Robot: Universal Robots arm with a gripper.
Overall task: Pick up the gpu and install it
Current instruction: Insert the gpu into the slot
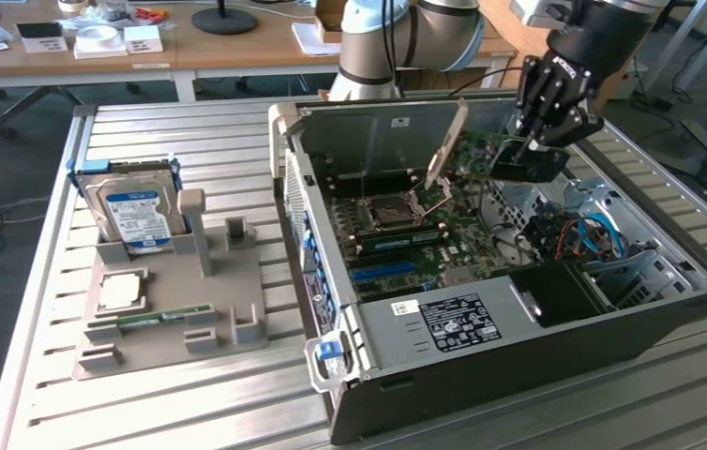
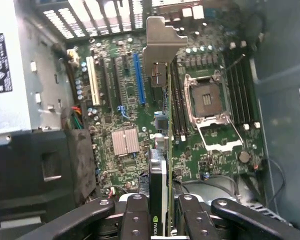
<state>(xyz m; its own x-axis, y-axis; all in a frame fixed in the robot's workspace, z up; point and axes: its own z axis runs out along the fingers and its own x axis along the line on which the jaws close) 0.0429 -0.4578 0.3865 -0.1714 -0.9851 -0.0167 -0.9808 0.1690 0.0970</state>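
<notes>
Ribbed aluminium slats form the worktop [image 1: 178, 131], with a wooden desk [image 1: 241, 47] behind it. In the exterior view we see an open computer case [image 1: 479, 337] lying on its side at the exterior view's right. At the exterior view's left, a grey moulded holder [image 1: 203, 309] carries an upright silver hard drive [image 1: 135, 211] with a blue-white label.

The black gripper [image 1: 532, 142] hangs over the far part of the case, its fingers [image 1: 539, 98] clamped on the gpu [image 1: 503, 161]. The gpu is held on edge over the motherboard [image 1: 416, 234]; we cannot tell whether its lower edge touches a slot.

The wrist view adds what the other lacks: the gpu [image 2: 160, 175] seen edge-on, a thin green board beside a black face, pinched between jointed black metal fingers [image 2: 135, 217]. Its bent silver bracket [image 2: 162, 45] sits at the end away from the gripper. On the board beyond we make out a blue slot [image 2: 138, 80], a finned silver heatsink [image 2: 126, 141] and an open square CPU socket [image 2: 208, 100].
</notes>
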